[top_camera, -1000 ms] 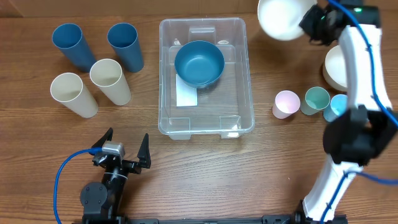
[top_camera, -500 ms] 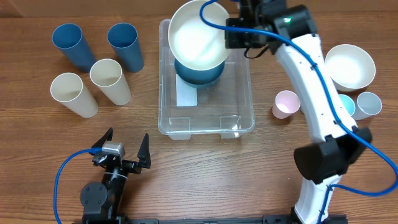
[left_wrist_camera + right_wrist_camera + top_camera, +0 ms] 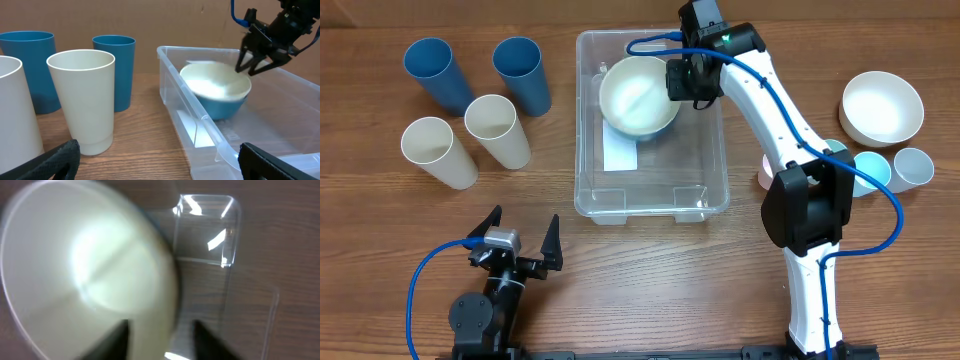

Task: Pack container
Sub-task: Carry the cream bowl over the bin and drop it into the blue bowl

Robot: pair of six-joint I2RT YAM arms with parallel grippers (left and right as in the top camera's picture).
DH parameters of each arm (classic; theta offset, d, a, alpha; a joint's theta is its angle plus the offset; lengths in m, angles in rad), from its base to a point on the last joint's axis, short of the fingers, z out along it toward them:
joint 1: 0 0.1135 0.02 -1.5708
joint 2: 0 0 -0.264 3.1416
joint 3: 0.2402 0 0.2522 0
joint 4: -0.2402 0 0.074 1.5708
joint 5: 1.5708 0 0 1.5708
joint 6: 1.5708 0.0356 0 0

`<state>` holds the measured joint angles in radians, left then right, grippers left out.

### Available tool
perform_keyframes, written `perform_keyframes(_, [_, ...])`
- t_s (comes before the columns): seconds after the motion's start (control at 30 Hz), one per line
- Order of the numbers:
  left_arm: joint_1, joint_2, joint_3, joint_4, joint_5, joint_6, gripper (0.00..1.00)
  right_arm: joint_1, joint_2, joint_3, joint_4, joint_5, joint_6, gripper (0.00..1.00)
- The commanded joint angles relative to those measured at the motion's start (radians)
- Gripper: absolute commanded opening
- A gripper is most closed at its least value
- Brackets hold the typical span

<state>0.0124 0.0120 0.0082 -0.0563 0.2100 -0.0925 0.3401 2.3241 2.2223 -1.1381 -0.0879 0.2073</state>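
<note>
Overhead, the clear container sits mid-tabletop, its long axis running 12 to 6 o'clock. The right hand is over its 12 o'clock end, fingers parted astride the rim of the cream bowl, which is nested in a blue bowl. The left hand, spread wide, sits at 7 o'clock. The container lies toward its 1 o'clock, so the right is nearer.

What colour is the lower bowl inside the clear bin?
Blue bowl, best seen in left wrist view.
</note>
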Motion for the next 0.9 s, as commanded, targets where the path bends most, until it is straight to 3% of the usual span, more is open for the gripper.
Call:
perform_keyframes(0.0, [-0.007, -0.008, -0.003, 0.001, 0.016, 0.026, 1.00, -0.003, -0.012, 0.013, -0.016, 0.000, 0.002, 0.61])
perform_keyframes(0.3, [-0.007, -0.008, -0.003, 0.001, 0.016, 0.026, 1.00, -0.093, -0.096, 0.237, -0.181, -0.002, 0.040, 0.62])
perform_keyframes(0.57, [-0.007, -0.008, -0.003, 0.001, 0.016, 0.026, 1.00, -0.557, -0.095, 0.238, -0.177, -0.021, 0.159, 0.58])
perform_keyframes(0.77, [-0.007, -0.008, -0.003, 0.001, 0.016, 0.026, 1.00, -0.760, -0.025, 0.225, -0.211, 0.062, 0.132, 0.57])
perform_keyframes(0.87, [-0.007, -0.008, -0.003, 0.001, 0.016, 0.026, 1.00, -0.825, 0.008, 0.191, -0.191, 0.106, 0.042, 0.57])
